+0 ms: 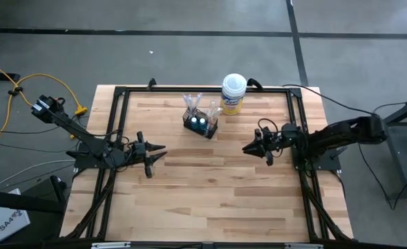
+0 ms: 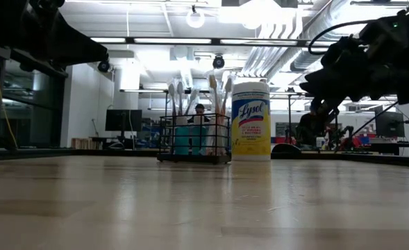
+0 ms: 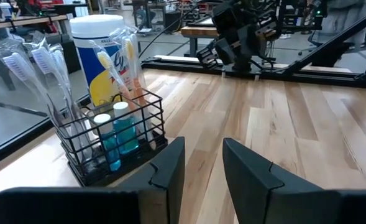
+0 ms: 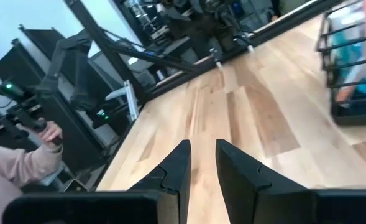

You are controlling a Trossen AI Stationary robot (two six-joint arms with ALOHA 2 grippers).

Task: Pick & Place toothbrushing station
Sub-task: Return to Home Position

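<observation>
The toothbrushing station is a small black wire basket [image 1: 201, 125] [image 2: 194, 139] [image 3: 117, 140] standing on its base at the far middle of the wooden table. Several pale toothbrushes [image 3: 40, 68] [image 1: 193, 104] stand upright in it, together with two teal tubes [image 3: 117, 130]. My left gripper [image 1: 160, 151] [image 3: 202, 162] hovers open at the table's left, pointing level toward the basket, with nothing between its fingers. My right gripper [image 1: 247, 147] [image 4: 202, 158] hovers open at the right, a little nearer than the basket, whose edge [image 4: 353, 68] shows in its wrist view.
A white-lidded, yellow-labelled canister [image 1: 233, 94] [image 2: 251, 121] [image 3: 102, 56] stands just right of and behind the basket. A black frame [image 1: 189, 90] runs along the table's edges. Bare wood lies between the grippers and toward the near edge. A person's hand [image 4: 36, 140] shows beyond the table.
</observation>
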